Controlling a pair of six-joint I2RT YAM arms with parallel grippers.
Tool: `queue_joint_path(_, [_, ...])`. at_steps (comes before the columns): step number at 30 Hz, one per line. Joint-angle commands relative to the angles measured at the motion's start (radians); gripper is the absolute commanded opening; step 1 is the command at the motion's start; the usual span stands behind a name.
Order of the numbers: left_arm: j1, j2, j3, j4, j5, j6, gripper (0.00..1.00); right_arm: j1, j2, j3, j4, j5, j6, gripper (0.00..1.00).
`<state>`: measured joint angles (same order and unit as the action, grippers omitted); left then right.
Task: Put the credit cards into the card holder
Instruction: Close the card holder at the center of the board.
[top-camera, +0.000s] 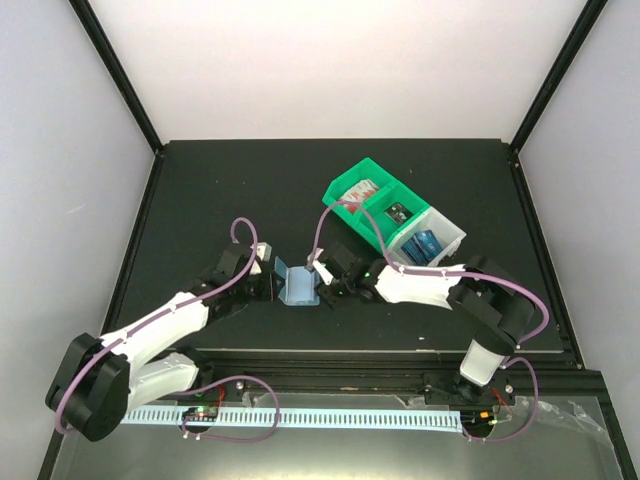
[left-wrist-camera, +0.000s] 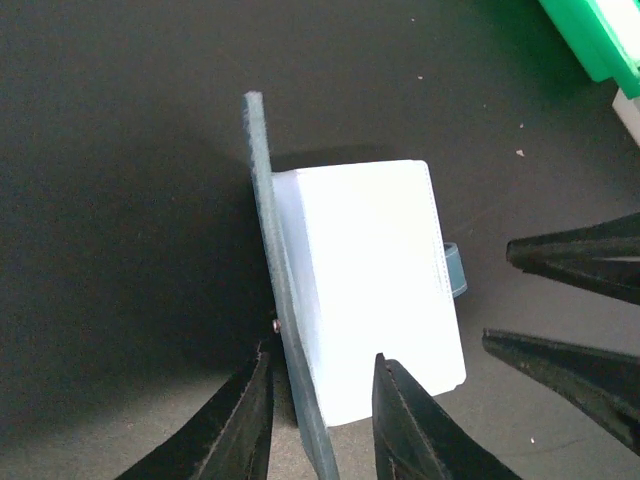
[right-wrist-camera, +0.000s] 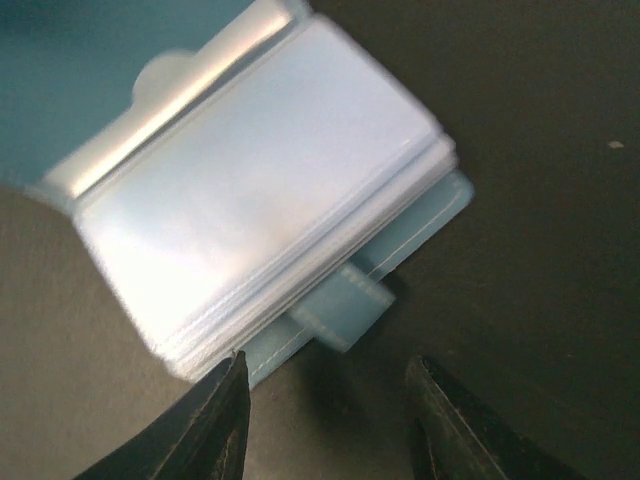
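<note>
The card holder is a teal wallet lying open on the black table between my two grippers. In the left wrist view its pale inner pockets lie flat and its cover flap stands on edge. My left gripper is open, with one finger on each side of that flap. My right gripper is open and empty, just short of the wallet's snap tab. Its fingers also show at the right of the left wrist view. Blue credit cards lie in the white bin.
A green bin stands behind the white one at the back right, with a pale reddish item and a dark item in its compartments. A black frame rail runs along the table's near edge.
</note>
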<state>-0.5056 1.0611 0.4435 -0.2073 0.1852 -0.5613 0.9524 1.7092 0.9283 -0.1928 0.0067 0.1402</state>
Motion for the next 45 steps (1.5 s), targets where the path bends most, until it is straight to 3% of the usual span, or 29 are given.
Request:
queue_joint_path(1, [-0.004, 0.016, 0.078, -0.094, -0.028, 0.067, 0.28, -0.004, 0.000, -0.049, 0.057, -0.100, -0.226, 0.45])
queue_joint_path(6, [-0.003, 0.036, 0.116, -0.151, -0.021, 0.077, 0.23, -0.007, 0.035, -0.015, 0.126, -0.130, -0.338, 0.43])
queue_joint_path(10, [-0.003, 0.045, 0.128, -0.166, -0.011, 0.078, 0.21, -0.015, 0.100, 0.021, 0.124, -0.057, -0.346, 0.42])
queue_joint_path(22, [-0.005, 0.076, 0.180, -0.240, -0.011, 0.090, 0.05, -0.016, 0.144, 0.006, 0.265, 0.258, -0.256, 0.39])
queue_joint_path(29, [-0.005, 0.098, 0.187, -0.249, -0.012, 0.104, 0.02, -0.017, 0.161, 0.018, 0.344, 0.282, -0.196, 0.40])
queue_joint_path(36, [-0.005, 0.099, 0.193, -0.276, -0.014, 0.103, 0.01, -0.024, 0.193, 0.041, 0.363, 0.394, -0.051, 0.42])
queue_joint_path(40, [-0.005, 0.097, 0.192, -0.288, -0.022, 0.096, 0.02, -0.039, 0.208, 0.073, 0.285, 0.539, 0.112, 0.42])
queue_joint_path(45, [-0.004, 0.088, 0.189, -0.293, -0.026, 0.090, 0.02, -0.062, 0.189, 0.071, 0.216, 0.563, 0.249, 0.43])
